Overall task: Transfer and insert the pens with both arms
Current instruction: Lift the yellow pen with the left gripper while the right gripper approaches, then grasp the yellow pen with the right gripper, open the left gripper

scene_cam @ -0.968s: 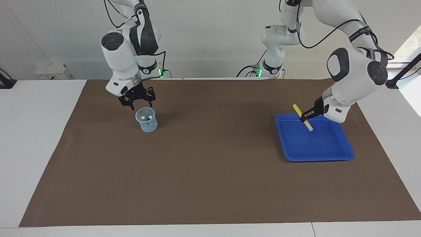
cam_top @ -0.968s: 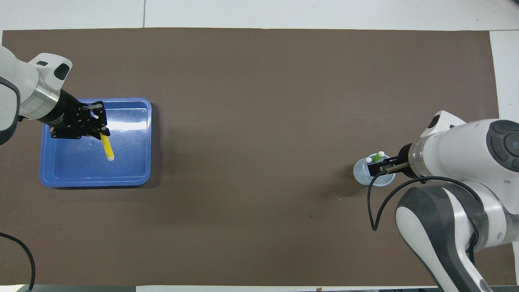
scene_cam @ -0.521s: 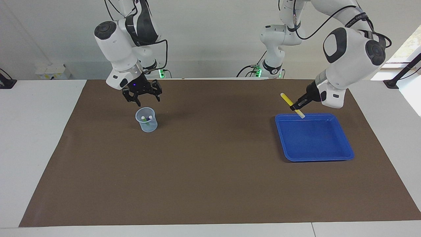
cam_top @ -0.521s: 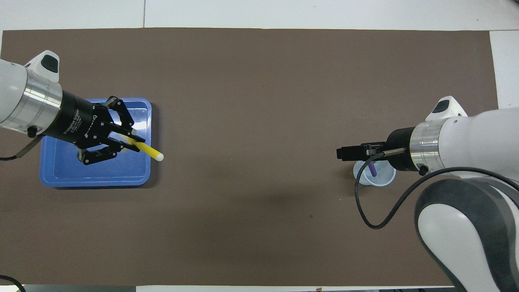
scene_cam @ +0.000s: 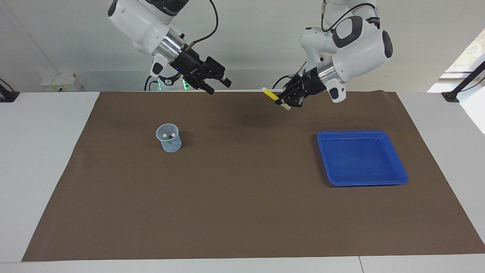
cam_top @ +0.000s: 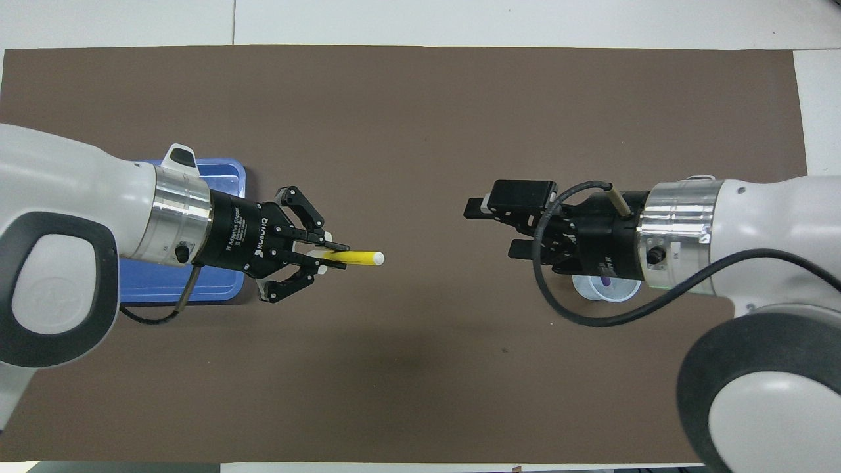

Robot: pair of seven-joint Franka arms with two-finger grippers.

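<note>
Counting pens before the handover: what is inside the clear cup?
Inside the clear cup stand a purple pen and a green pen, pale tips up. Their lower ends blur through the wall.

A matt brown paper-like mat (scene_cam: 242, 212) covers the smooth white counter (scene_cam: 41, 159). The blue tray (scene_cam: 394, 178) is glossy plastic; the cup (scene_cam: 169, 138) is clear plastic. Both arms' wrist rings (cam_top: 179, 217) are brushed metal.
</note>
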